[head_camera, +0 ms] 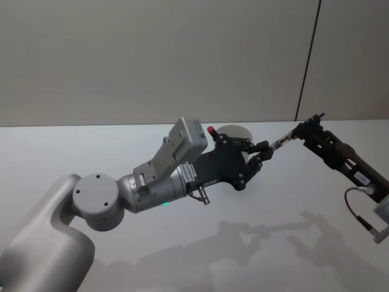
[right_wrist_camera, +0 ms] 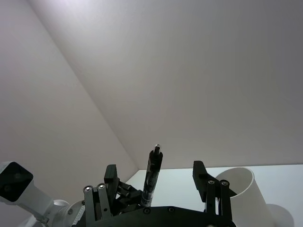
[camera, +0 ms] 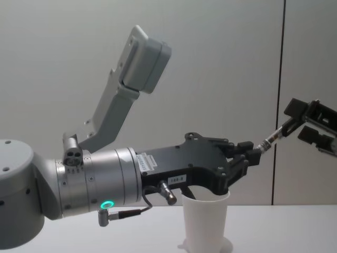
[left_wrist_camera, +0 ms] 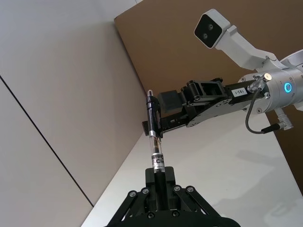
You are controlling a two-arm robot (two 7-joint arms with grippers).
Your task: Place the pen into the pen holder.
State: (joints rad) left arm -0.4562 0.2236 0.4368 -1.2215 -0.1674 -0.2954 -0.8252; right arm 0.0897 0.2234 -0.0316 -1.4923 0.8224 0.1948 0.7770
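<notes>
My left gripper (head_camera: 265,149) is shut on one end of the pen (head_camera: 284,140), a slim black and clear pen that slants up toward the right. In the left wrist view the pen (left_wrist_camera: 155,137) rises out of the left gripper (left_wrist_camera: 160,174). My right gripper (head_camera: 309,123) is open, with its fingers on either side of the pen's far end. The right wrist view shows the pen (right_wrist_camera: 152,177) between its spread fingers (right_wrist_camera: 199,168), apart from both. The white pen holder (camera: 205,221) stands upright on the table, just below the left gripper (camera: 251,153).
The white table (head_camera: 285,201) runs back to a pale wall. My left forearm (camera: 100,184) and its wrist camera housing (camera: 145,52) reach across above the cup. The right arm (head_camera: 352,167) comes in from the right, with a cable looped under it.
</notes>
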